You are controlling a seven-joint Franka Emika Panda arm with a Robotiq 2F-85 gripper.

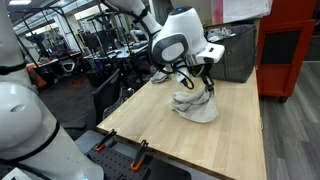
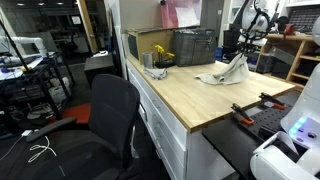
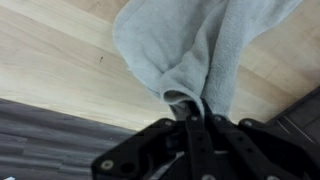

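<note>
Towel (image 1: 196, 106) lies on table (image 1: 215, 145), approx mid-top, w/ its upper end bunched up and pinched in gripper (image 1: 201, 84) directly above it. In an exterior view, crate (image 2: 195, 46) stands behind towel at table's back edge, w/ flowers (image 2: 161, 54) just beside crate. Chair (image 2: 110, 115) on floor in front of table. Clamps (image 1: 140, 148) at table's near edge, well apart from towel.

A black mesh crate (image 2: 195, 45) stands at one end of the wooden worktop (image 2: 185, 98), with yellow flowers (image 2: 163, 54) just beside it near the corner. Orange-handled clamps (image 1: 139, 150) sit at the opposite edge. A black office chair (image 2: 110, 115) stands beside the long edge.
</note>
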